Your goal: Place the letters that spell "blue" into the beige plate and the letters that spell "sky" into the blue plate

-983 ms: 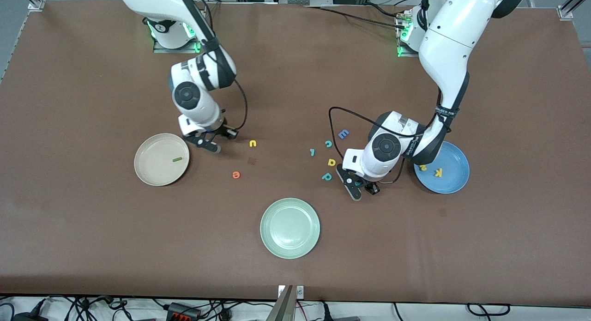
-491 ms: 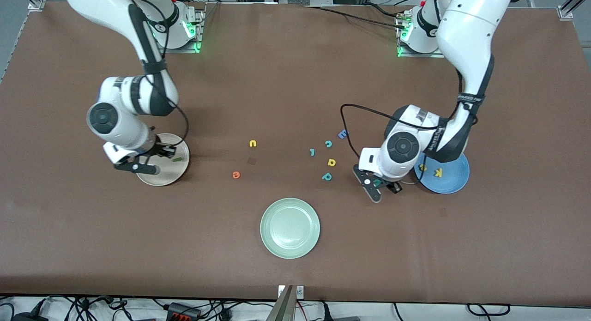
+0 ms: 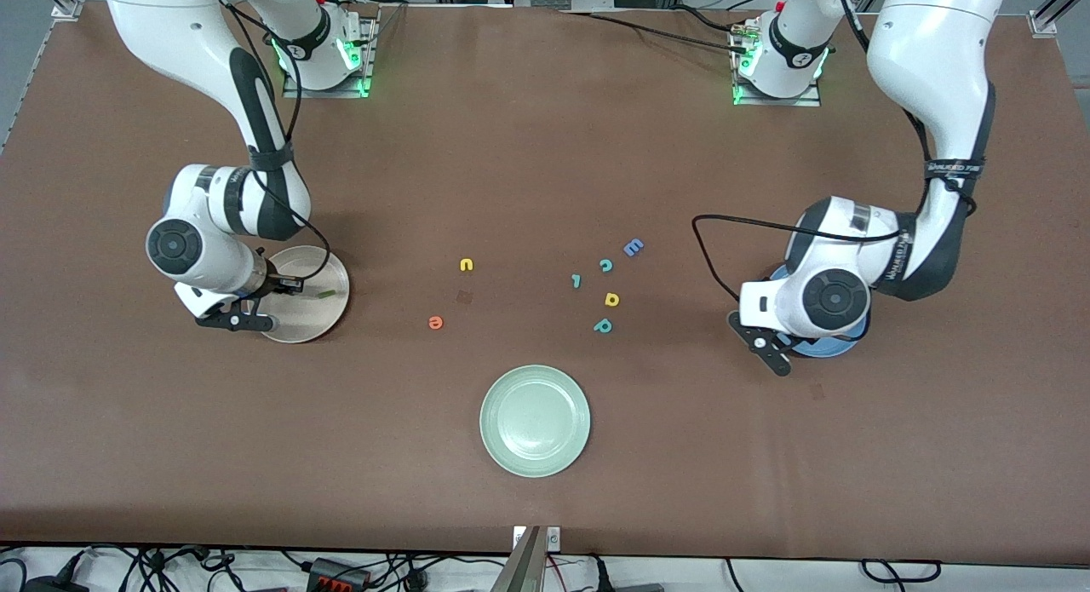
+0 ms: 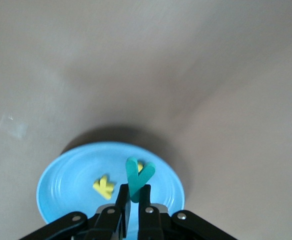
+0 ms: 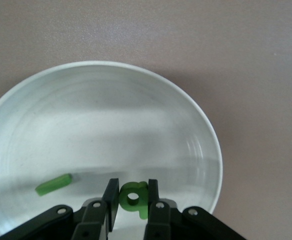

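Teal toy "y" is clamped between the jaws of the left gripper over the round bright blue plate, where a yellow-orange "k" lies at 9 o'clock from it. The green "b" is pinched by the right gripper over the round beige plate, the dark green bar "l" lying inside.

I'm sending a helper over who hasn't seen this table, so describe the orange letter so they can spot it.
Start at the pale green plate nearest the front camera. Slightly farther away, toward the beige plate, lies the orange letter "e". It lies alone on bare tabletop and is the only orange letter; the yellow "u" lies farther still.
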You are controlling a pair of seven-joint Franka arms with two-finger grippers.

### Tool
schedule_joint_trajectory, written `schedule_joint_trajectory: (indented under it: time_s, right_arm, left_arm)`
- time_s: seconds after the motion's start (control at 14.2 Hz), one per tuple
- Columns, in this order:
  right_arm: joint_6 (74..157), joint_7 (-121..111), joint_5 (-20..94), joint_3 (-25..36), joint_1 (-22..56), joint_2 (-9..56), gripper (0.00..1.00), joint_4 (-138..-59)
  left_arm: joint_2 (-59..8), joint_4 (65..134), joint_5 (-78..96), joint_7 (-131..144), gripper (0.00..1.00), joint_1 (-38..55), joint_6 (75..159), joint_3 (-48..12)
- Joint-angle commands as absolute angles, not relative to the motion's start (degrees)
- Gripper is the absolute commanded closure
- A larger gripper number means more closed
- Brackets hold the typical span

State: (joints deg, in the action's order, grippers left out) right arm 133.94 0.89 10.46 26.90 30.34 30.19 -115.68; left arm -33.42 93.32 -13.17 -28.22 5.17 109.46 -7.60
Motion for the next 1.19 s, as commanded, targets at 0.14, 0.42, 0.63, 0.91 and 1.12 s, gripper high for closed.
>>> schedule_joint_trajectory:
  time_s: [0.14,0.42,0.63,0.91,1.12]
  right_arm:
    - [132.1,0.3,10.5,26.8,30.8,30.4,0.0,-110.8]
    - [130.1,0.2,10.7,22.6,33.8,30.3,0.0,-108.3]
    - [130.0,1.9,11.0,21.8,40.3,30.4,0.0,-108.3]
    - [130.9,11.3,12.9,21.2,46.3,30.9,0.04,-108.2]
    - [132.0,11.8,22.0,21.2,50.5,34.1,0.04,-106.7]
  left_arm:
    - [-31.6,97.6,-14.5,-27.8,0.95,0.1,110.0,-8.7]
    - [-31.5,97.6,-14.5,-27.2,0.29,-0.3,109.5,-8.6]
    - [-31.5,97.6,-14.4,-27.8,0.0,-1.0,109.4,-8.7]
    - [-29.6,96.7,-13.8,-27.1,0.0,-1.0,106.8,-8.7]
    - [-26.0,94.5,-13.6,-21.8,0.0,-0.9,103.3,-8.7]
